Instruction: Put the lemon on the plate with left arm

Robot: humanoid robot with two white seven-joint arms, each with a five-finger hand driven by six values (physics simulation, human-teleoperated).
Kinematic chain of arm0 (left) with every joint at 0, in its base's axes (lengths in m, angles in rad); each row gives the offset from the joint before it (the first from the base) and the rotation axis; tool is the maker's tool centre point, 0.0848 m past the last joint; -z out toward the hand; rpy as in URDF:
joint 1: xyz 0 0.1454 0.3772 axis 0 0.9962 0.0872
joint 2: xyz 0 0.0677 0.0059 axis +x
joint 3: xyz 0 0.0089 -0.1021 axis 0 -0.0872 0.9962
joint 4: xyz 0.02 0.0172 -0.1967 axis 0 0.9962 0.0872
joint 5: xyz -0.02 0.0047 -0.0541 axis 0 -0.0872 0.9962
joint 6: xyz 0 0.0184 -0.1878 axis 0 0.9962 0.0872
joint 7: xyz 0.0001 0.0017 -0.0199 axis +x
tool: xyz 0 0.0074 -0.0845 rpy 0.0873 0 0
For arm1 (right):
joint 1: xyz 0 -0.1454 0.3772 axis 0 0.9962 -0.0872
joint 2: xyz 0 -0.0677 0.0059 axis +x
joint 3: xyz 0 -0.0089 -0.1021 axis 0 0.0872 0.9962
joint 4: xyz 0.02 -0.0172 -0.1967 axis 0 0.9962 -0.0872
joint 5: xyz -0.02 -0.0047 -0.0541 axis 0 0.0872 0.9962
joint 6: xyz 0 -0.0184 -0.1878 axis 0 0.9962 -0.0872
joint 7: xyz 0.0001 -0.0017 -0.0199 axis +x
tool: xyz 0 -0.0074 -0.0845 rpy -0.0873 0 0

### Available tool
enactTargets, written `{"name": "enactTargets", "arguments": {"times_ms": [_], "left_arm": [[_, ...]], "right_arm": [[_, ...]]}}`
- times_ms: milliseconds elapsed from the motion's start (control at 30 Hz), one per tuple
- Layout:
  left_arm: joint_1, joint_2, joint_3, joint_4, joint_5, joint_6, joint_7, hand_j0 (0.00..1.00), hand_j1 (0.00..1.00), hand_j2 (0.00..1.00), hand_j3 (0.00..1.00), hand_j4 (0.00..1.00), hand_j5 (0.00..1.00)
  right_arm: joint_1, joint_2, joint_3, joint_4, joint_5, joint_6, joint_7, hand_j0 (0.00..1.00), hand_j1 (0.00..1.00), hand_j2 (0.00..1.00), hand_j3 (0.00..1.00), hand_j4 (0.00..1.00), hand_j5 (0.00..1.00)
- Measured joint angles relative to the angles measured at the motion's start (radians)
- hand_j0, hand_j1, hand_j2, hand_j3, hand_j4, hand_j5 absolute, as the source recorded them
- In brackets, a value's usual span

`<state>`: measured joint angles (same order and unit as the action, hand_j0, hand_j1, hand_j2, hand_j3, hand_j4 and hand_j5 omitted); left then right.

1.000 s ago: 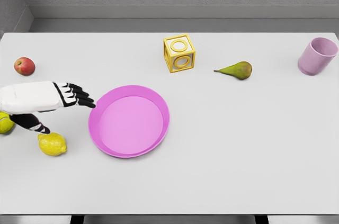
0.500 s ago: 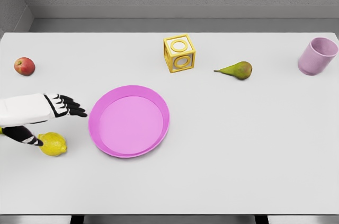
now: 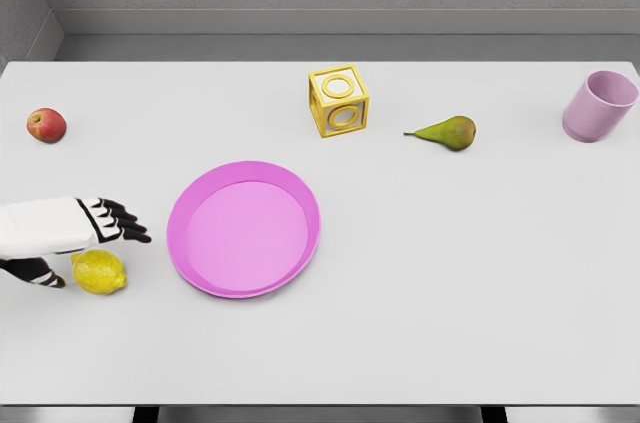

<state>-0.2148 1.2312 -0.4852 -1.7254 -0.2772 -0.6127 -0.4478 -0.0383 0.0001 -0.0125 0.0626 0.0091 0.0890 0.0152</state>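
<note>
Grey walls back a white table (image 3: 450, 323), and positions below are taken from the pink plate (image 3: 244, 229) lying left of the table's centre. Far to the plate's left and beyond it sits a red apple (image 3: 46, 125). The left hand (image 3: 85, 233) enters left of the plate, its dark fingers (image 3: 125, 226) extended toward the plate rim and its thumb low behind the lemon (image 3: 99, 272); the hand is unclenched and grasps nothing. The lemon rests on the table left of the plate, just beneath the hand, not lifted. Beyond the plate to the right stands a yellow block (image 3: 339, 100), further right a pear (image 3: 446, 131), and far right a purple cup (image 3: 598, 106). Risk: the round lemon may roll away, or toward the plate rim, if thumb and fingers close off-centre. Against the earlier frames, the hand has drawn back leftward and lower, settling over the lemon; a tennis ball once visible at the left edge is now hidden.
</note>
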Motion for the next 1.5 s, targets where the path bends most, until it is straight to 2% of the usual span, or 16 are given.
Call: {"name": "enactTargets", "arguments": {"times_ms": [333,1500], "left_arm": [[0.003,-0.058,0.009,0.037,-0.079,0.0,-0.002,1.0,1.0,1.0,1.0,1.0,1.0],[0.023,-0.076,0.017,0.067,-0.131,0.0,0.007,1.0,1.0,1.0,1.0,1.0,1.0]], "right_arm": [[0.0,0.0,0.0,0.0,0.0,0.0,0.0,1.0,1.0,1.0,1.0,1.0,1.0],[0.0,0.0,0.0,0.0,0.0,0.0,0.0,1.0,1.0,1.0,1.0,1.0,1.0]]}}
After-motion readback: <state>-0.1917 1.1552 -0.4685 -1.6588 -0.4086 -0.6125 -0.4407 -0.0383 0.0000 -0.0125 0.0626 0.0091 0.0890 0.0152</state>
